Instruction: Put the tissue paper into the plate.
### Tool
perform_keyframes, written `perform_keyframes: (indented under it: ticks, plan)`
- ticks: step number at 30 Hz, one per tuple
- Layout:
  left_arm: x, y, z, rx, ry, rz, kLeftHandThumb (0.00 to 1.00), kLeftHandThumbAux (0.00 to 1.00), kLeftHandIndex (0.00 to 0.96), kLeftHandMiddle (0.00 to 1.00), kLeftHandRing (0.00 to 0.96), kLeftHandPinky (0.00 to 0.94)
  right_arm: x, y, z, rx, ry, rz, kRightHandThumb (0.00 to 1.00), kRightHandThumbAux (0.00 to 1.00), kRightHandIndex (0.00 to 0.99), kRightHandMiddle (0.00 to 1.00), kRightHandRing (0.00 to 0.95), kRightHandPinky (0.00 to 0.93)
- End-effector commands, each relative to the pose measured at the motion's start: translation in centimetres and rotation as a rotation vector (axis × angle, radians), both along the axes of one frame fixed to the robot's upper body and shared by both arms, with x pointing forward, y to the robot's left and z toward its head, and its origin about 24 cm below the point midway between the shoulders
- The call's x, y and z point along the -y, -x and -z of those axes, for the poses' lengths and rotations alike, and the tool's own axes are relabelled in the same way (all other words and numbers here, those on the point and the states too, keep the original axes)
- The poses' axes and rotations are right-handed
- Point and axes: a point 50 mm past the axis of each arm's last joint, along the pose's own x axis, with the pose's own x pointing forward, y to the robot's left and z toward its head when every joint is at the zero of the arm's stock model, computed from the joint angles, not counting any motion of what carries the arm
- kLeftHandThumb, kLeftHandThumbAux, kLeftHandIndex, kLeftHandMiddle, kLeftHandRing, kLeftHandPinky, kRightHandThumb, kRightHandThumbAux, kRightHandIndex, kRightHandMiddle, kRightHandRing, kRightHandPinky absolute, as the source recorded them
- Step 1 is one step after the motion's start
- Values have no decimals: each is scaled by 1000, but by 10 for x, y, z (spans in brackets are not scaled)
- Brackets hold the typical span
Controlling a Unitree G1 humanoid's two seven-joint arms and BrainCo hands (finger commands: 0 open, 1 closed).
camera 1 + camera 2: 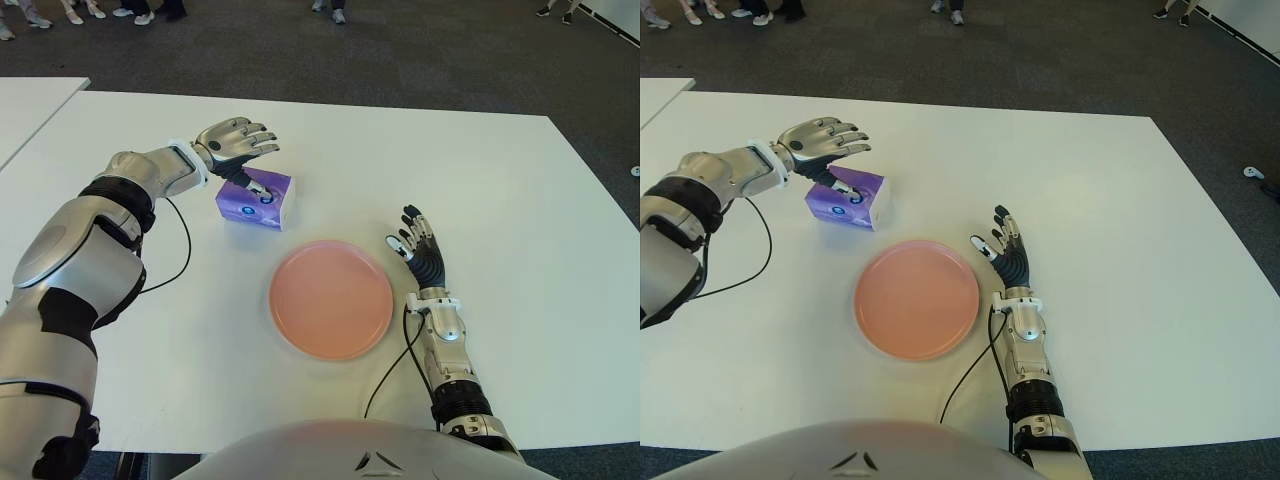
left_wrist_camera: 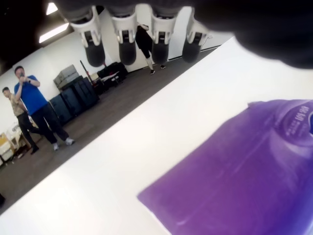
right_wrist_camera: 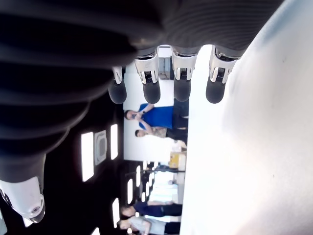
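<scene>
A purple tissue pack [image 1: 258, 199] lies on the white table [image 1: 480, 180], just beyond the far left rim of the pink plate [image 1: 331, 298], which holds nothing. My left hand [image 1: 243, 148] hovers over the pack's far side with its fingers [image 2: 127, 49] spread out straight. Its thumb reaches down to the pack's top, and the pack [image 2: 244, 171] fills the lower right of the left wrist view. It is not grasped. My right hand [image 1: 417, 243] shows to the right of the plate, fingers [image 3: 181, 81] stretched out and holding nothing.
A black cable [image 1: 183, 250] loops over the table near my left forearm, and another [image 1: 392, 365] runs by my right forearm. A second white table [image 1: 30, 105] stands at the far left. Dark carpet and people's feet lie beyond the far edge.
</scene>
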Motion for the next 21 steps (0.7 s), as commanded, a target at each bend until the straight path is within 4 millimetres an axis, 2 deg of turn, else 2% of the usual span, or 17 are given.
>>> perform_keyframes:
  ticks: [1,21]
  plan:
    - [-7,8,18,-90,-37,-18,334,63,0,0,0,0,3,12,18,-96,-10,13,0,588,0,0,0,0]
    - [-11,14,24,-234,-72,-28,323,62,0,0,0,0,4,13,19,-105,-8,10,0,591,0,0,0,0]
